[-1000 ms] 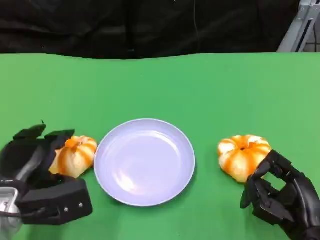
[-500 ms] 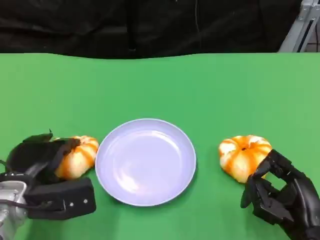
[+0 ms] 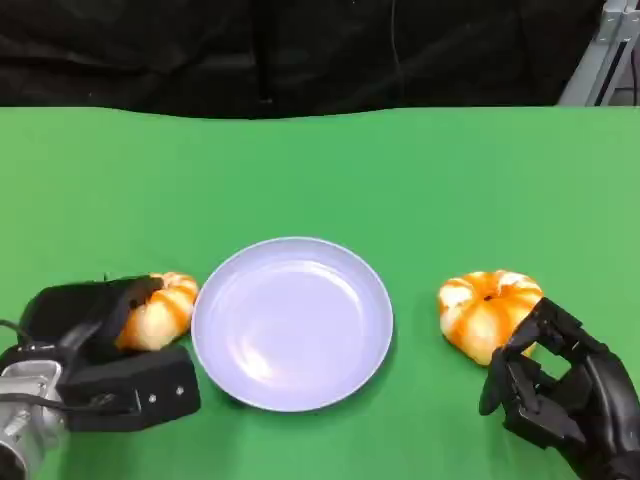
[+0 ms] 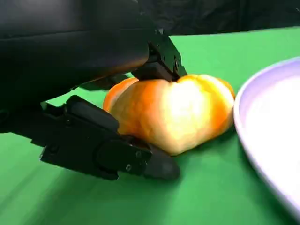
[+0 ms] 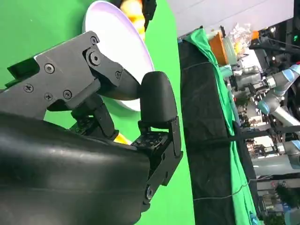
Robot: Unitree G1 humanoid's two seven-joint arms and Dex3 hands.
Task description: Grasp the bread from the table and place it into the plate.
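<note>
Since the earlier frame the left hand (image 3: 85, 345) has closed further over the left bread (image 3: 160, 310), which lies on the counter (image 3: 320, 170) just left of the plate (image 3: 292, 322). Its fingers (image 4: 108, 150) are now closing around the bread from both sides, probably to lift it over the plate's rim. The right bread (image 3: 488, 312) lies to the right of the plate. The right hand (image 3: 555, 395) hovers near it with curled fingers, not touching it.

bread: 2 — one at lower left (image 3: 160, 312), one at lower right (image 3: 488, 312) | plate: 1 — lower centre (image 3: 292, 322) | hands: 2 — left (image 3: 95, 350), right (image 3: 560, 395) | bench: 1 (image 3: 320, 170)
</note>
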